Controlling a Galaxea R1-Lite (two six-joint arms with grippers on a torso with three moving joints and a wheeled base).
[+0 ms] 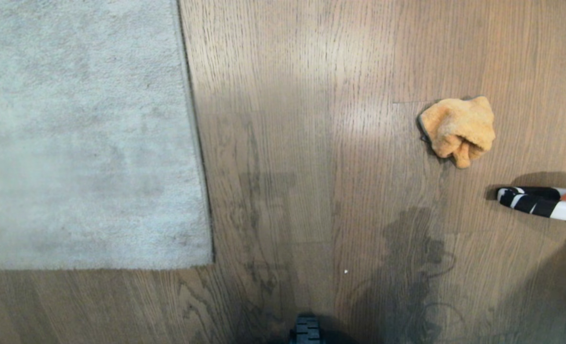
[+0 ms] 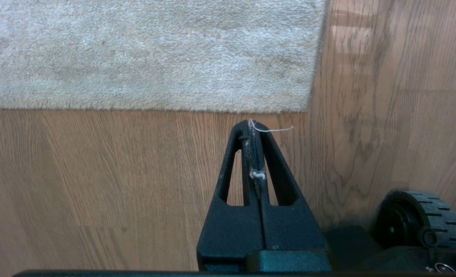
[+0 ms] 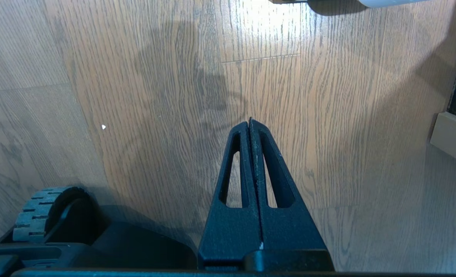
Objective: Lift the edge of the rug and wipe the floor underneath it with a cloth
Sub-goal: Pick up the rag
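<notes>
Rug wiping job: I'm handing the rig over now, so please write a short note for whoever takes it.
Left claw: shut, empty, lint on it, parked above the floor just short of the rug edge near its corner.
Right claw: shut, empty, parked over bare floor.
The cloth: crumpled on the floor to the robot's right, well clear of the rug.
Done: nothing; the rug lies flat.
Left: pick up cloth, lift edge, wipe underneath.

My left gripper (image 2: pixel 254 125) matte black, two tapered fingers each with a long slotted cut-out, white lint and a loose thread stuck along the seam, my right gripper (image 3: pixel 250 122) identical, black ribbed wheel (image 2: pixel 424 219) on my base
</notes>
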